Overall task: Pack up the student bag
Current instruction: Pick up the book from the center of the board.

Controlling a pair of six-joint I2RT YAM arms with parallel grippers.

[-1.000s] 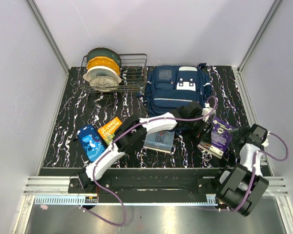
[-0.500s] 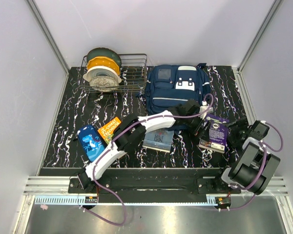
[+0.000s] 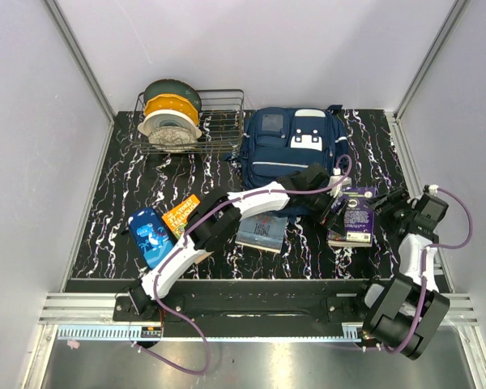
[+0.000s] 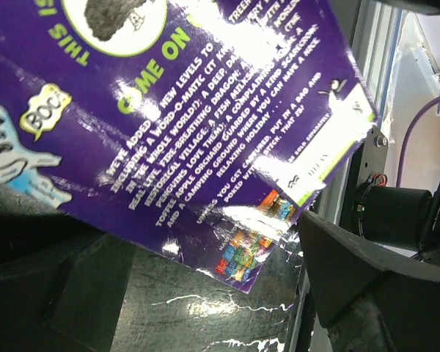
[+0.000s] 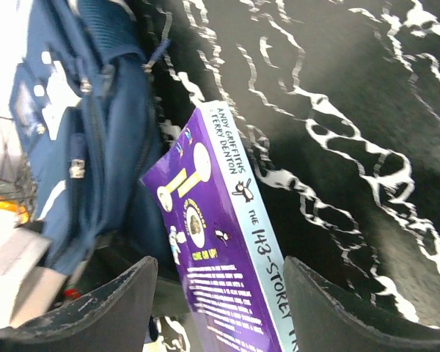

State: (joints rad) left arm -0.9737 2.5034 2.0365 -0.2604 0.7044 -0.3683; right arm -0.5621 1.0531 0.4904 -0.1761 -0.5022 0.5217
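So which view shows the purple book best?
Right wrist: the book shows its cover and readable spine, next to the bag, though its near end is cut off. Top external shows most of the book, but small. Left wrist has only a glare-streaked close-up of its back cover.

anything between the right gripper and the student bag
Yes: the purple 143-Storey Treehouse book sits between the right gripper and the student bag, and the left gripper is at the book's bag-side edge.
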